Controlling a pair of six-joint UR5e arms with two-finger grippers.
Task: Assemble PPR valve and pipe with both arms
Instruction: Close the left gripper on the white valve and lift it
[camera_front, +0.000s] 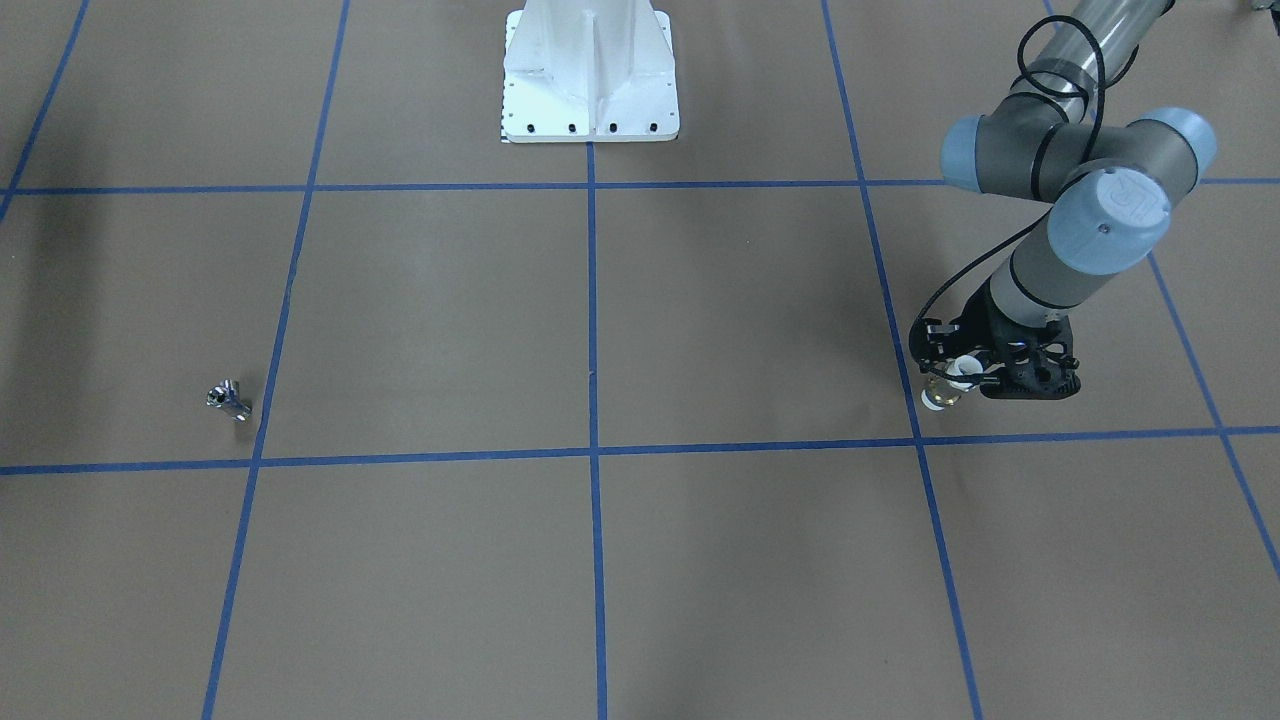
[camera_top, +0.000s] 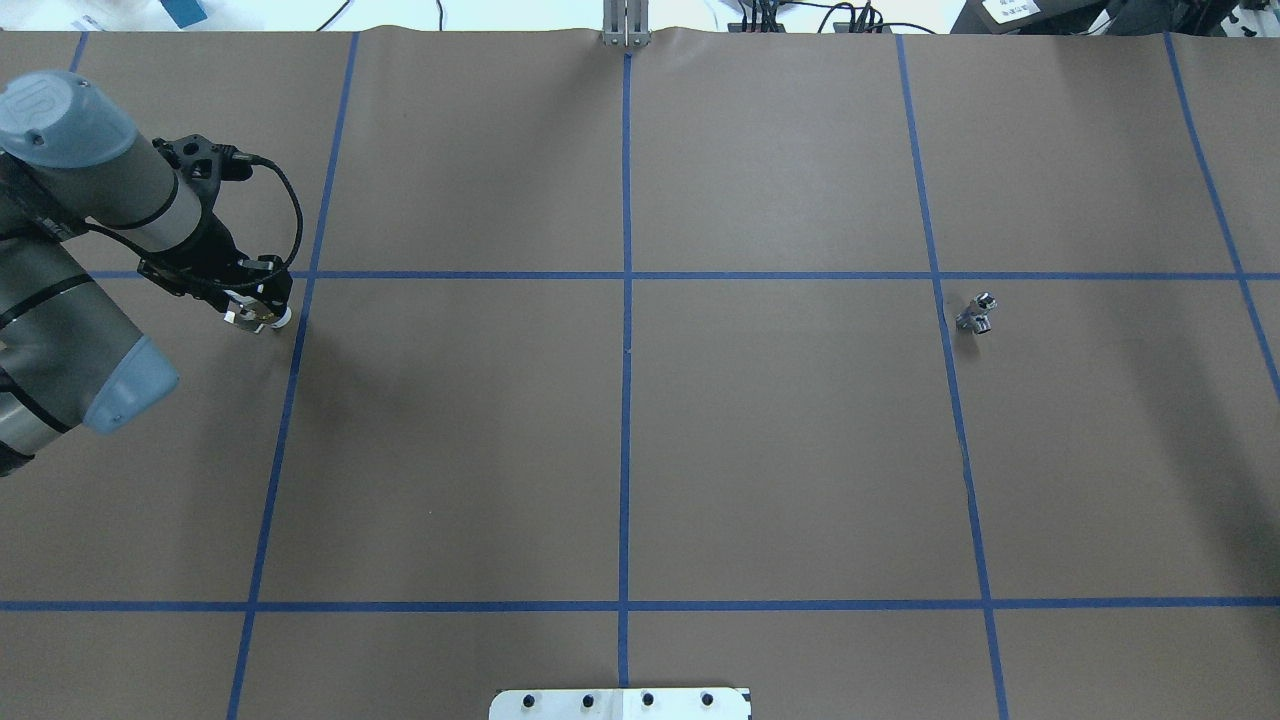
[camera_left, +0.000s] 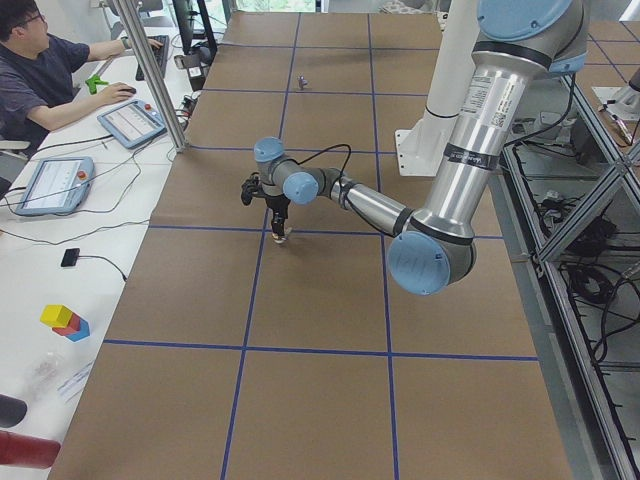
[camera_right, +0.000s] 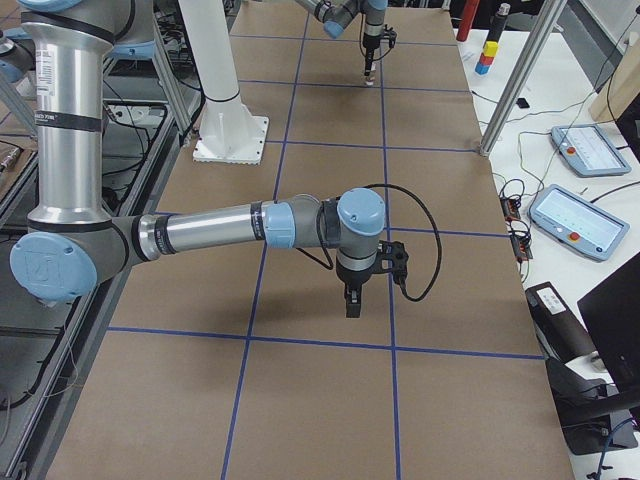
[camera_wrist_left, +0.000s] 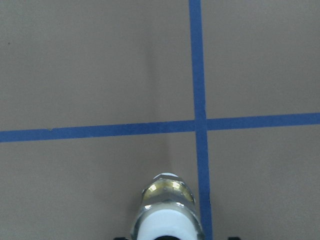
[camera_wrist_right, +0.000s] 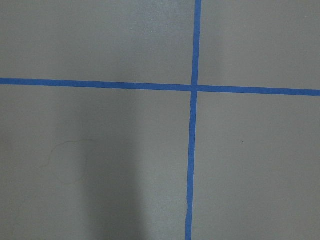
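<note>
The PPR valve (camera_front: 940, 398), with white ends and a brass middle, is low over the brown table in my left gripper (camera_front: 955, 385), which is still closing on it. The left wrist view shows the valve (camera_wrist_left: 167, 210) at the bottom centre, beside a crossing of blue tape lines. From overhead, the left gripper (camera_top: 255, 312) and the valve (camera_top: 272, 318) are at the far left. The pipe (camera_top: 978, 314), a tiny chrome fitting, lies alone on the right half (camera_front: 228, 398). My right gripper (camera_right: 352, 300) points down over bare paper, and I cannot tell whether it is open or shut.
The white pedestal (camera_front: 590, 80) stands at the robot's side of the table. Blue tape lines (camera_top: 626, 300) divide the brown paper into squares. A person (camera_left: 45, 70) sits at a side desk with tablets (camera_left: 50, 185). More tablets (camera_right: 585, 150) lie on the other side.
</note>
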